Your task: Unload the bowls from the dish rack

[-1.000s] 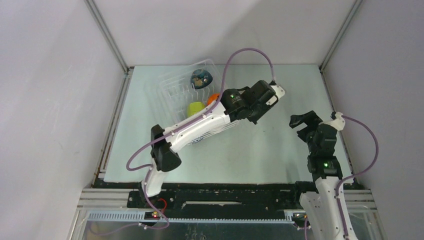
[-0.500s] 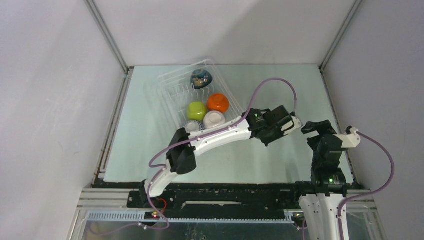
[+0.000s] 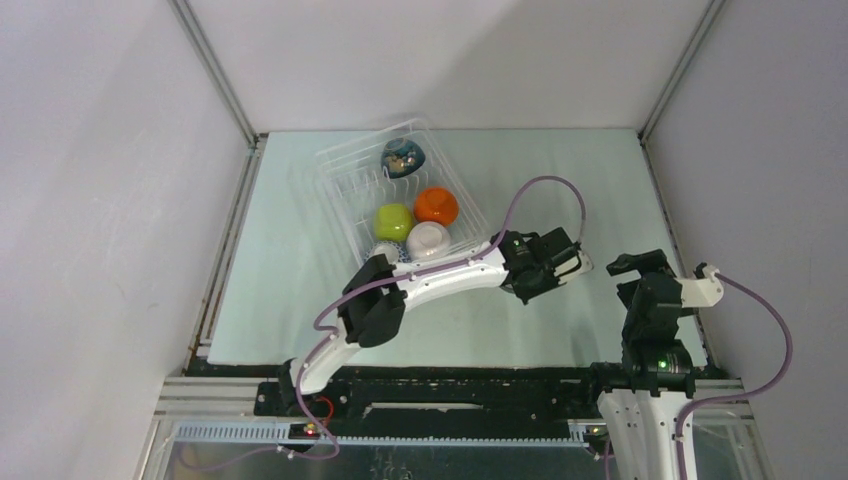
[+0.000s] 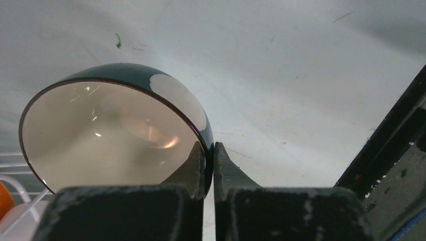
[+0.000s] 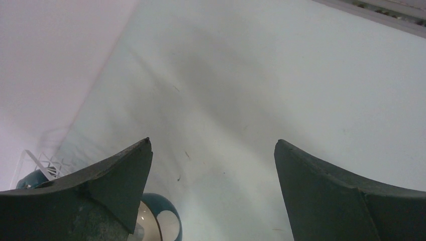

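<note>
My left gripper is shut on the rim of the teal-and-white bowl, one finger inside its cream hollow and one outside, holding it tilted over the table right of the dish rack. The bowl also shows in the right wrist view. The white wire rack holds the dark blue-green patterned bowl, the orange bowl, the lime green bowl, the white bowl and the blue-and-white bowl. My right gripper is open and empty, just right of the left gripper.
The pale green table is walled by white panels with metal posts at the back corners. A black rail runs along the near edge. The left arm stretches across the rack's near right corner.
My left arm has swung from beside the rack toward the near edge, lowering the teal-and-white bowl. The right arm has drawn back toward its base.
</note>
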